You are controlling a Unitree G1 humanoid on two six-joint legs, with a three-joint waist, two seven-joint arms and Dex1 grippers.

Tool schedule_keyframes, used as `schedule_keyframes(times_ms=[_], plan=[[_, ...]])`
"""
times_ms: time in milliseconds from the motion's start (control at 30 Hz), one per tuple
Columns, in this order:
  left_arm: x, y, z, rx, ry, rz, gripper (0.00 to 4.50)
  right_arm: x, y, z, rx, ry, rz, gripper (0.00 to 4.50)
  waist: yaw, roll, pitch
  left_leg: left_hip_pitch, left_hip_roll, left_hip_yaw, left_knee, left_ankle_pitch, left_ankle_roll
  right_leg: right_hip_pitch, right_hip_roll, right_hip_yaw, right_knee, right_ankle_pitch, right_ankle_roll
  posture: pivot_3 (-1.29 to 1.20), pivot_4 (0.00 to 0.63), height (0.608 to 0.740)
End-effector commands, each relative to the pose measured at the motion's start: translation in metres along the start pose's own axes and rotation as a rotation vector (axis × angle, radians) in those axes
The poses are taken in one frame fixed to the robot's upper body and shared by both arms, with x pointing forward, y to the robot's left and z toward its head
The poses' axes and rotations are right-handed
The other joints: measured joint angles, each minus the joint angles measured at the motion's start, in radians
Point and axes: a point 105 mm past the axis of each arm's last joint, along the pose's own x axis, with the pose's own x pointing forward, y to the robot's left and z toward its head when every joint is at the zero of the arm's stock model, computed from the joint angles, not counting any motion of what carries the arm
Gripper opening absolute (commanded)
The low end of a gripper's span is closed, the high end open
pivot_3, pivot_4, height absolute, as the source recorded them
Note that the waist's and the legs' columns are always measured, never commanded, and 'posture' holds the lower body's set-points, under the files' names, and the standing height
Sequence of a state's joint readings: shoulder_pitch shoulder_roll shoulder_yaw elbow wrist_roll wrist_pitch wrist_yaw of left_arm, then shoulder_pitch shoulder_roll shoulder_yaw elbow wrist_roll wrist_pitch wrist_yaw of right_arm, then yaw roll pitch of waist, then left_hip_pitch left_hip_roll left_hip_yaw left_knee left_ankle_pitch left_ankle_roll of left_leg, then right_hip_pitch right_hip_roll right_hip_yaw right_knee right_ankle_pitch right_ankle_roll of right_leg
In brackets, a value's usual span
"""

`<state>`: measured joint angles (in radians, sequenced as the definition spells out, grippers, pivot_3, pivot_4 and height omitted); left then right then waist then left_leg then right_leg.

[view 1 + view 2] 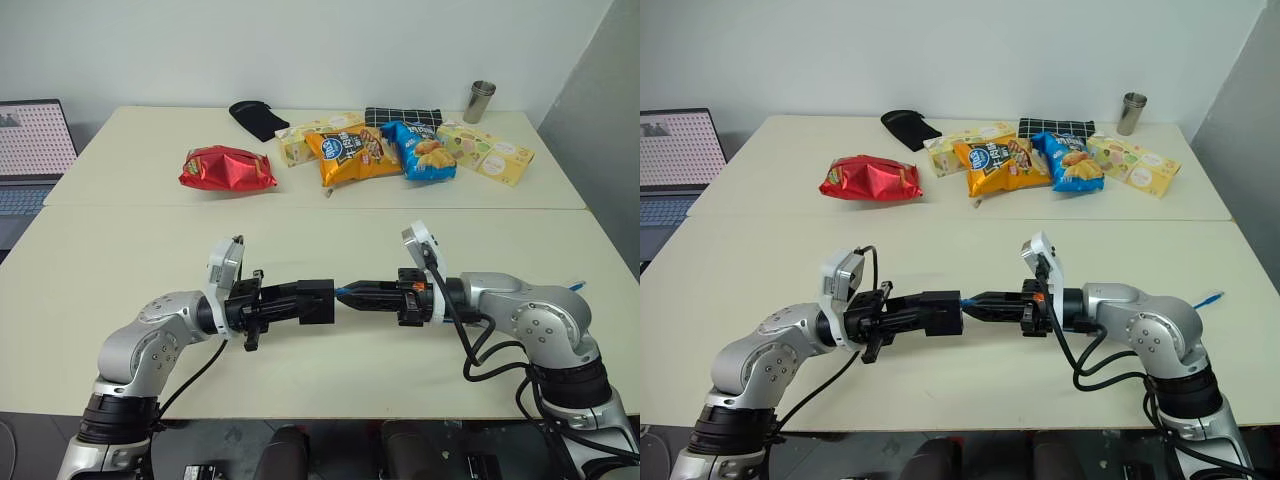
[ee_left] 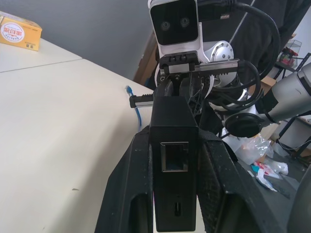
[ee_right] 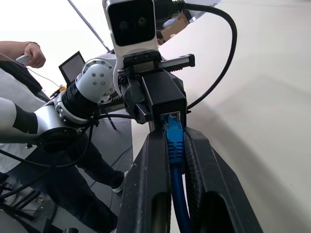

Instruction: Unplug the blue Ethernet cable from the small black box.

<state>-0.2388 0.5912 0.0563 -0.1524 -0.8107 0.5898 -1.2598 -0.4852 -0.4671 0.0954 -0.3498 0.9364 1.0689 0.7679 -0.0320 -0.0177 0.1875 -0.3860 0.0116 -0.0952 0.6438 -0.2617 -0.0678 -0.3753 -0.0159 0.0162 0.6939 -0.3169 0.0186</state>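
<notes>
The blue Ethernet cable (image 3: 174,141) is sitting plugged into the small black box (image 1: 316,301), above the table (image 1: 330,250). The left gripper (image 1: 300,300) is squeezing the box. The right gripper (image 3: 176,145) is pinching the plug. Next, I think, it needs a straight pull away.

Two cream tables (image 1: 300,215) (pushed together) against a white wall (image 1: 300,50).

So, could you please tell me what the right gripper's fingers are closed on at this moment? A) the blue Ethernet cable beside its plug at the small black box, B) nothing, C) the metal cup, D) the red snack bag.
A: in the right wrist view, the right gripper pinches the blue Ethernet cable just behind its plug, which sits in the small black box held by the left gripper.
</notes>
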Motion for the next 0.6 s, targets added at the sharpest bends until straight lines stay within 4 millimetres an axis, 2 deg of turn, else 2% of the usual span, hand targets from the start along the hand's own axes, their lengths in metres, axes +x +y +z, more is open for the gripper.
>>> schedule_keyframes(times_ms=[33,267,367,400,500,533,567,600], plan=[[-0.012,-0.002,0.002,0.035,0.030,0.034,0.79,-0.011,0.005,0.012,0.002,-0.031,0.029,0.09,0.000,0.000,0.000,0.000,0.000,0.000,0.000,0.000,0.000,0.000,0.000,0.000,0.000,0.000,0.000,0.00,0.150,0.740],[-0.028,0.004,-0.003,0.033,0.034,0.124,0.79,-0.021,0.006,0.012,0.020,-0.026,0.011,0.08,0.000,0.000,0.000,0.000,0.000,0.000,-0.001,0.000,0.000,0.000,0.000,0.000,-0.001,0.000,0.000,0.00,0.150,0.740],[-0.033,0.005,-0.003,0.035,0.030,0.167,0.79,-0.024,-0.003,0.013,0.007,-0.041,-0.045,0.08,0.000,0.000,0.000,0.000,0.000,0.000,-0.001,0.000,0.000,0.000,0.000,0.000,-0.002,0.000,0.000,0.00,0.150,0.740],[-0.035,0.006,-0.003,0.036,0.025,0.183,0.79,-0.024,-0.011,0.014,-0.008,-0.048,-0.088,0.08,0.000,0.000,0.000,0.000,0.000,0.000,-0.001,0.000,0.000,0.000,0.000,0.000,-0.002,0.000,0.000,0.00,0.150,0.740],[-0.036,0.009,0.000,0.042,0.009,0.226,0.79,-0.024,-0.055,0.013,-0.082,-0.066,-0.326,0.08,0.000,0.000,0.000,0.000,0.000,0.000,-0.001,0.000,0.000,0.000,0.000,0.000,-0.002,0.000,0.000,0.00,0.150,0.740],[-0.036,0.009,-0.001,0.044,0.012,0.244,0.79,-0.030,-0.090,0.010,-0.131,-0.064,-0.524,0.08,-0.001,0.000,0.000,0.000,0.000,0.000,-0.001,0.000,0.000,0.000,0.000,0.000,-0.002,0.000,0.000,0.00,0.150,0.740],[-0.037,0.010,-0.001,0.049,0.018,0.261,0.79,-0.035,-0.114,0.005,-0.171,-0.049,-0.665,0.08,-0.003,0.000,0.000,0.000,0.000,0.000,-0.001,0.000,0.000,0.000,0.000,0.000,-0.002,0.000,0.000,0.00,0.150,0.740],[-0.037,0.011,-0.002,0.045,0.024,0.276,0.79,-0.039,-0.129,0.000,-0.201,-0.030,-0.746,0.08,-0.003,0.000,0.000,0.001,0.001,0.002,-0.001,0.000,0.000,0.000,0.000,0.001,-0.002,0.000,0.000,0.00,0.150,0.740]])
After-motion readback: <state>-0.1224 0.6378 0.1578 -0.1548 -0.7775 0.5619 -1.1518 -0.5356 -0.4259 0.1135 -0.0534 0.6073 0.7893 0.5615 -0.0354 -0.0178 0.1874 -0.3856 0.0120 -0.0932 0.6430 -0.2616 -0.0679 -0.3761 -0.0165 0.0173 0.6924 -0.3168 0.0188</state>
